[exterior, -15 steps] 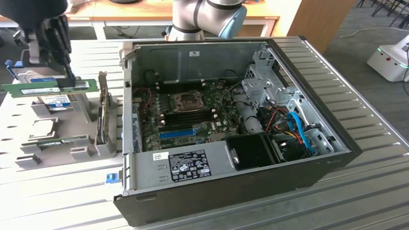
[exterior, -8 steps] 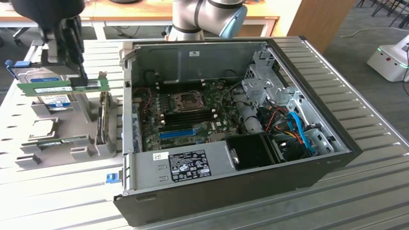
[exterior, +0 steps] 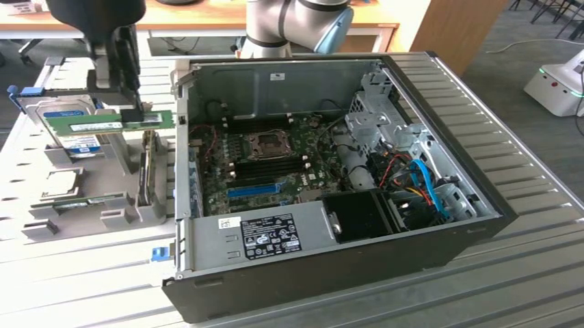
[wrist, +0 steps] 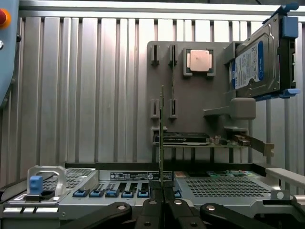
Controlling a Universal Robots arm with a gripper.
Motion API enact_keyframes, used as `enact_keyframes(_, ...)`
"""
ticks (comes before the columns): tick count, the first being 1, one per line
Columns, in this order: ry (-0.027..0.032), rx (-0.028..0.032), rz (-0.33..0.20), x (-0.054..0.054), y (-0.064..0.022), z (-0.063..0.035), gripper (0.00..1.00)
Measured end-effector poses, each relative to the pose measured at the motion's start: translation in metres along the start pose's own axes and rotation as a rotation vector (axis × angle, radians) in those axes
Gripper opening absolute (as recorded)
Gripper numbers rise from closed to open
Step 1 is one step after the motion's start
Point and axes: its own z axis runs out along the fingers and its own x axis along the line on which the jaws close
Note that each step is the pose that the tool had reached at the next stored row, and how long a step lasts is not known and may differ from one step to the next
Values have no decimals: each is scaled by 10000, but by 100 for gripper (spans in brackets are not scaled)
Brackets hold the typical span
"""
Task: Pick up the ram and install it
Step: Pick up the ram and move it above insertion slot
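Note:
The ram (exterior: 102,124) is a long thin green stick with a pale label. It hangs level in the air above the grey fixture plate (exterior: 37,205), on the exterior view's left, just outside the open computer case (exterior: 301,273). My gripper (exterior: 139,115) comes down from above and is shut on the stick near the end closest to the case. In the wrist view the ram (wrist: 162,133) stands edge-on as a thin line rising from between my fingers (wrist: 151,210), with my gripper (wrist: 162,193) shut on it. The motherboard (exterior: 273,164) lies open inside the case.
On the fixture plate (wrist: 190,100) stand a blue-labelled hard drive (exterior: 78,140), a CPU (wrist: 199,61) and an upright expansion card (exterior: 148,171). A bright-blue slot (exterior: 251,190) sits on the motherboard. The case's metal wall (exterior: 185,137) rises beside the held stick. The robot base (exterior: 292,24) is behind the case.

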Motion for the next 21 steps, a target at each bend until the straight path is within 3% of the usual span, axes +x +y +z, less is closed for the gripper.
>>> enact_keyframes(21, 2, -63, 2, -7, -544, -26, 12)
